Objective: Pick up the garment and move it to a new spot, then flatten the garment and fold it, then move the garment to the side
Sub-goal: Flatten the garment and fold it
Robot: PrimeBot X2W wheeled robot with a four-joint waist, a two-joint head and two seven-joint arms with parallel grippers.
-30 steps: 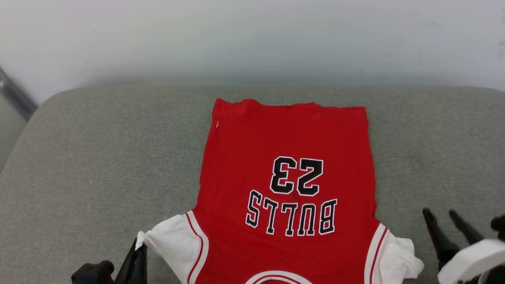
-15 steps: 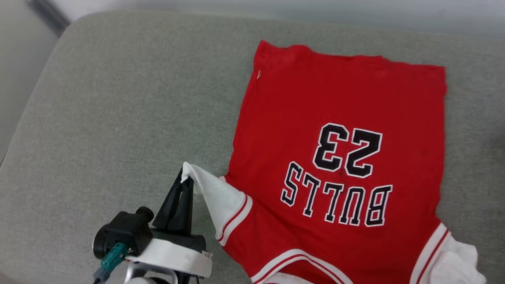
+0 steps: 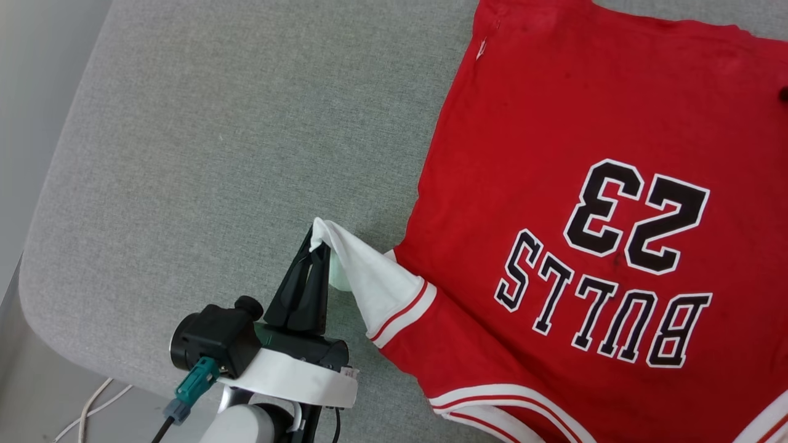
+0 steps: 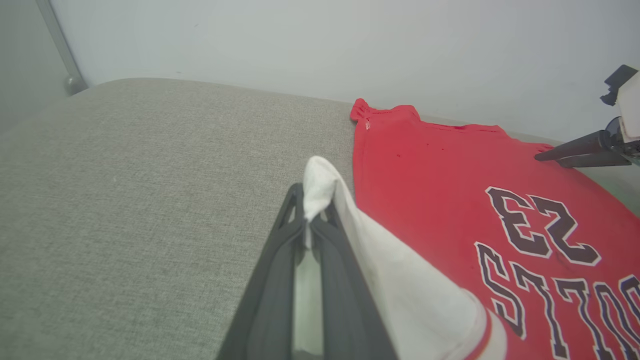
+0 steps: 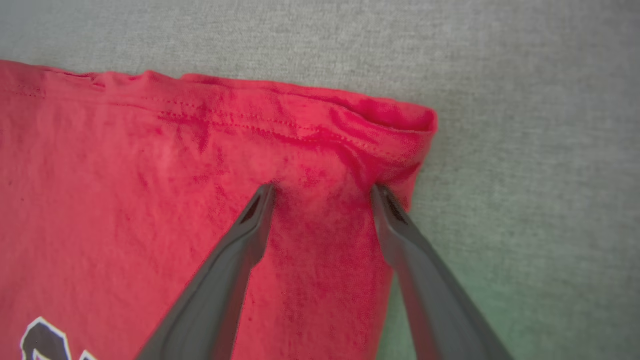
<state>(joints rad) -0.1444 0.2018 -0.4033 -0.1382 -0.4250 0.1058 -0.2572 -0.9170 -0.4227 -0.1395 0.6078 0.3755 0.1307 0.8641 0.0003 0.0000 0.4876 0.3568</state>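
The garment (image 3: 585, 123), a red jersey with black "23" and "BULLS", lies flat on the grey cushion with its hem at the far end. My left gripper (image 3: 315, 243) is shut on the tip of its white left sleeve (image 3: 375, 283) and holds that tip lifted off the cushion. The left wrist view shows the sleeve tip pinched between the fingertips of the left gripper (image 4: 306, 205). My right gripper (image 5: 322, 190) is open, with both fingertips resting on the red fabric at the far right hem corner (image 5: 400, 120). The left wrist view shows the right gripper (image 4: 550, 156) at that corner.
The grey fabric cushion (image 3: 215, 154) stretches bare to the left of the jersey. Its rounded left and near edges drop to the floor, where a pale cable (image 3: 92, 400) lies. A pale wall (image 4: 300, 40) rises behind the cushion.
The head camera has swung left and down. My left gripper keeps its hold and has moved the sleeve tip sideways. My right gripper went from beside the right sleeve to the far hem corner.
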